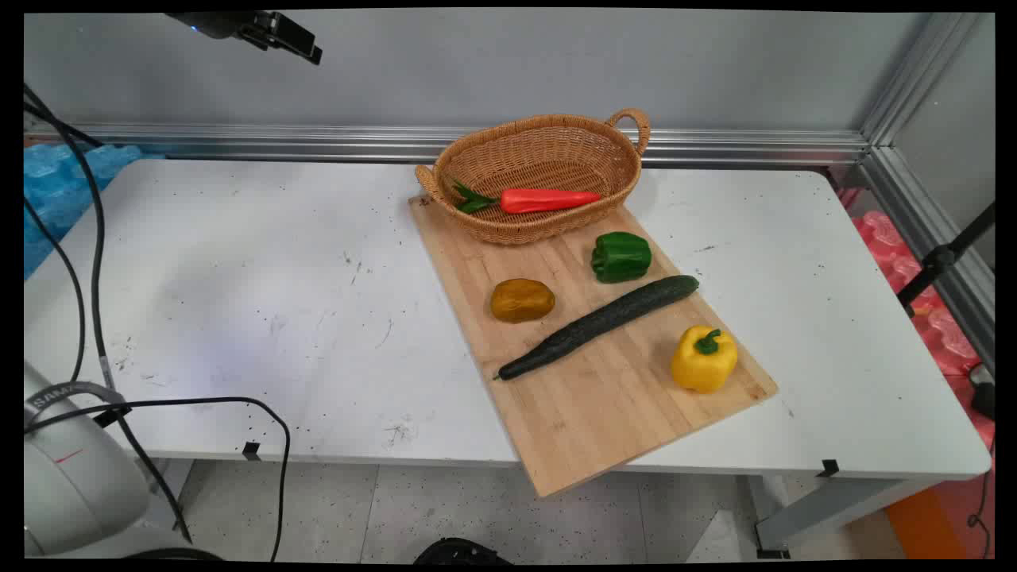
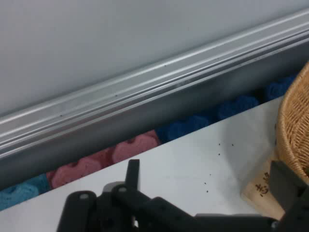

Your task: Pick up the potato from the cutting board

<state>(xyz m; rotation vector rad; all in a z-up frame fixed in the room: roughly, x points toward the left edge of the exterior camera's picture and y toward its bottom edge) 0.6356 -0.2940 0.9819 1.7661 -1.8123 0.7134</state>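
The gripper (image 1: 274, 36) hung at the top left of the main view, raised well above the table (image 1: 238, 302) and touching nothing; from these pictures I cannot tell whether it was open or closed, though it plainly carried nothing. Right of the frame's centre a wooden cutting board (image 1: 604, 397) lay askew on the table, its near corner jutting past the table's front edge toward the bottom of the frame. A wicker basket (image 1: 548, 230) sat on the board's far end, near the wall, with a red chili pepper (image 1: 548, 200) lying inside it, stem toward the left. The rest stood apart from each other on the board, probably spaced so that each could be reached singly: a green bell pepper (image 1: 620, 257) just below the basket, a brownish potato (image 1: 522, 300) to its lower left, a long cucumber (image 1: 597, 326) lying slantwise across the middle, and a yellow bell pepper (image 1: 704, 359) toward the lower right. In the hand view the basket's rim (image 2: 292, 130) showed at the right edge, the board's corner (image 2: 258, 193) beneath it.
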